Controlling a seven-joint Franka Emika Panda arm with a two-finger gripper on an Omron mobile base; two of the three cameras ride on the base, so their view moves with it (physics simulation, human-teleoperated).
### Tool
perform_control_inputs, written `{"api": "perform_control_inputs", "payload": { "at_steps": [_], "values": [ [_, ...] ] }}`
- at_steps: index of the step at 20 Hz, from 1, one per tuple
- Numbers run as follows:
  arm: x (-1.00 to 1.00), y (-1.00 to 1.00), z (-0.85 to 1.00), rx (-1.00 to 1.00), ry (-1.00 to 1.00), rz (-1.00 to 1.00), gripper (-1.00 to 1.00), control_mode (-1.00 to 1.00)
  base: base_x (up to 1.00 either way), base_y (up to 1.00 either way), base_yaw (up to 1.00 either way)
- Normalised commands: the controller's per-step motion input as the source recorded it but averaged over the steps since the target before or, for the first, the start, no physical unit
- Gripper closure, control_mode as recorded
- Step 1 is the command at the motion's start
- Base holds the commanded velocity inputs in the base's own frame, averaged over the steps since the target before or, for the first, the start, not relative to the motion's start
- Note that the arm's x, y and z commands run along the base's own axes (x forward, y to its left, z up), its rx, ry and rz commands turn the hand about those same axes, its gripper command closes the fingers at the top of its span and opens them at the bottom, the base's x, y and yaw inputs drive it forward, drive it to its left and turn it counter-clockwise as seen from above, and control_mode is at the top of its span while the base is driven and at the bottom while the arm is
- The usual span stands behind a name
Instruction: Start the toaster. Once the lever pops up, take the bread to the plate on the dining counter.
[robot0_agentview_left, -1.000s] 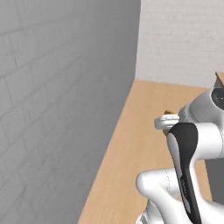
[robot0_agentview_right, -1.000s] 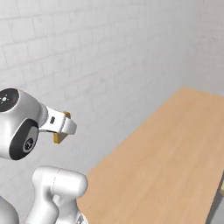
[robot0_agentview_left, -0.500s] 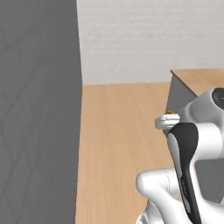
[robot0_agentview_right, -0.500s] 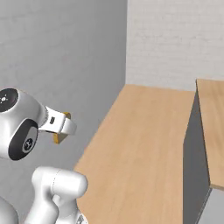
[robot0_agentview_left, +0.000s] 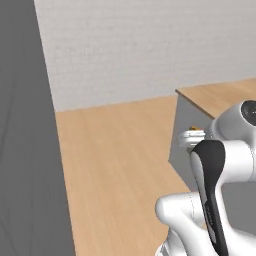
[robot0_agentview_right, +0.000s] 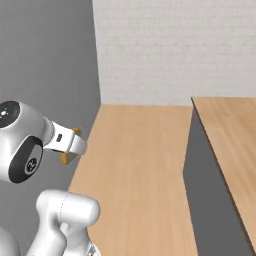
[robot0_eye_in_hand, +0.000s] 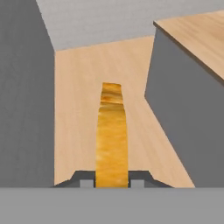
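My gripper (robot0_eye_in_hand: 112, 181) is shut on the bread (robot0_eye_in_hand: 112, 135), a golden-tan slice seen edge-on that sticks out forward between the fingertips (robot0_eye_in_hand: 87, 182). In the right base view the gripper (robot0_agentview_right: 71, 150) is held up at the left with the bread (robot0_agentview_right: 67, 158) peeking out under it. From the left base view, the gripper (robot0_agentview_left: 192, 137) shows beside the arm, with a bit of bread (robot0_agentview_left: 198, 129) in it. A light-wood counter top on a grey body, apparently the dining counter (robot0_agentview_right: 230, 135) (robot0_agentview_left: 220, 97) (robot0_eye_in_hand: 197, 35), lies ahead to the right. The toaster and the plate are out of view.
A tall dark grey wall (robot0_agentview_left: 25, 150) (robot0_agentview_right: 50, 60) stands on the left. A white brick wall (robot0_agentview_left: 140, 45) (robot0_agentview_right: 175, 50) closes the far end. Wooden floor (robot0_agentview_left: 115, 165) (robot0_agentview_right: 135, 170) runs between the grey wall and the counter's grey side (robot0_eye_in_hand: 183, 113).
The whole scene has swung: the base has turned, the grey wall has slid to the left and the counter has come in from the right. The bread stays in the shut gripper.
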Motion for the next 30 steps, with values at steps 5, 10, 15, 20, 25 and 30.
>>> {"api": "perform_control_inputs", "payload": {
  "at_steps": [5, 10, 15, 20, 25, 30],
  "values": [
    [0.0, 0.0, 0.0, 0.0, 0.0, 0.0, 1.0, 1.0, 1.0, 0.34, -0.32],
    [0.0, 0.0, 0.0, 0.0, 0.0, 0.0, 1.0, 1.0, 1.0, 0.32, -0.25],
    [0.0, 0.0, 0.0, 0.0, 0.0, 0.0, 1.0, 1.0, 1.0, 0.37, -0.22],
    [0.0, 0.0, 0.0, 0.0, 0.0, 0.0, 1.0, 1.0, 1.0, 0.32, -0.24],
    [0.0, 0.0, 0.0, 0.0, 0.0, 0.0, 1.0, 1.0, 1.0, 0.27, -0.29],
    [0.0, 0.0, 0.0, 0.0, 0.0, 0.0, 1.0, 1.0, 1.0, 0.27, -0.33]
  ]
}}
